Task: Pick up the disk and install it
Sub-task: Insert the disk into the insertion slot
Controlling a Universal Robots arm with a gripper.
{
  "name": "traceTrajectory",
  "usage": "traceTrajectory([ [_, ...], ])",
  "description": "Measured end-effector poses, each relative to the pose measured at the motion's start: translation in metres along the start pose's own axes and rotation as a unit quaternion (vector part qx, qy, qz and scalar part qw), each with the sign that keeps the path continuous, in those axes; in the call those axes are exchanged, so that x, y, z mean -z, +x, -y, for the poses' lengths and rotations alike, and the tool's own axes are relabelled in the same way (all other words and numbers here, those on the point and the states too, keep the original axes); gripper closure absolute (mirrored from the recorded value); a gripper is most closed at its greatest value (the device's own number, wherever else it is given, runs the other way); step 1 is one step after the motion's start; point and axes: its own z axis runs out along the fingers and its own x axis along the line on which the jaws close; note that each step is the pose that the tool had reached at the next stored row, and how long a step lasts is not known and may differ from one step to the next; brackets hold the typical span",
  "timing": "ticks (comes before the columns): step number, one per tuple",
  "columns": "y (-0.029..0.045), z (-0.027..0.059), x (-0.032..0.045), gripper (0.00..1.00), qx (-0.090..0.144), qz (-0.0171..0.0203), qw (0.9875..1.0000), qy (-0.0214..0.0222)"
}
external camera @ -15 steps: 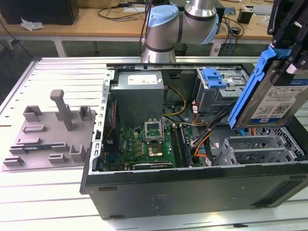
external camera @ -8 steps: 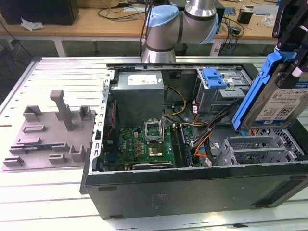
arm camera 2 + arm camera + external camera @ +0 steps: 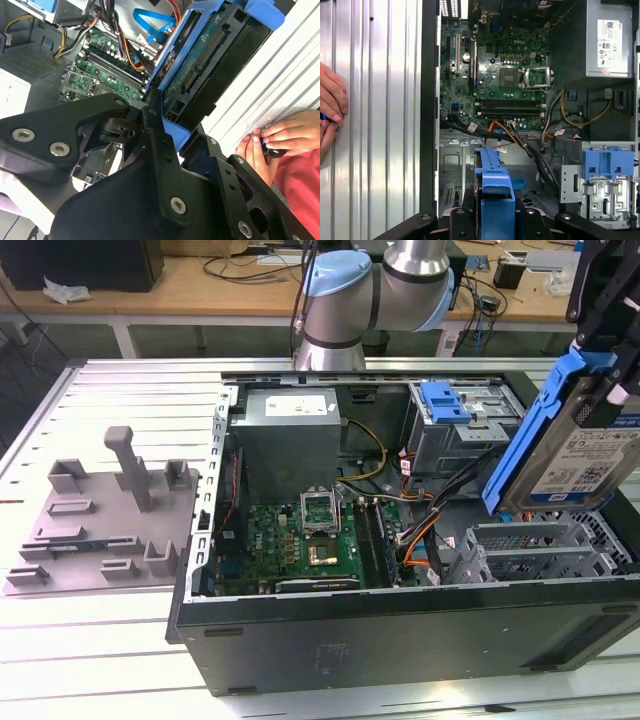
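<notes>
**Holding the disk (image 3: 575, 445) over the open computer case (image 3: 400, 635)**

The gripper (image 3: 603, 365) is clamped on the disk. The disk hangs tilted in the air, high at the exterior view's right, above that end of the case and touching nothing below it. In the second wrist view the black fingers (image 3: 157, 150) pinch the blue frame at one end of the disk.

I'd judge the disk stiff and dense for its size, so it will not flex. It would take knocks badly, though, and its bare metal faces look slick. The blue frame along its edges is the sensible place to hold it. The underside is not, because it carries an exposed circuit board.

Each view adds something of its own. The exterior view gives the white-and-blue label face and shows the disk to the right of the motherboard (image 3: 300, 540). The second wrist view gives the green board on the underside and the grip itself. The first wrist view looks along the disk's edge into the case, towards a blue bracket (image 3: 607, 162) in the drive bay. Both wrist views catch a person's hand (image 3: 280, 135) at the ribbed table (image 3: 380, 125) beside the case.
</notes>
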Motion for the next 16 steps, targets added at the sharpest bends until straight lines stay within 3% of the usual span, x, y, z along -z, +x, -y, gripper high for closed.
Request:
traceTrajectory([
  [16,0.0018,0.0001,-0.0024,0.63,0.002,0.0001,1.0,0.0003],
])
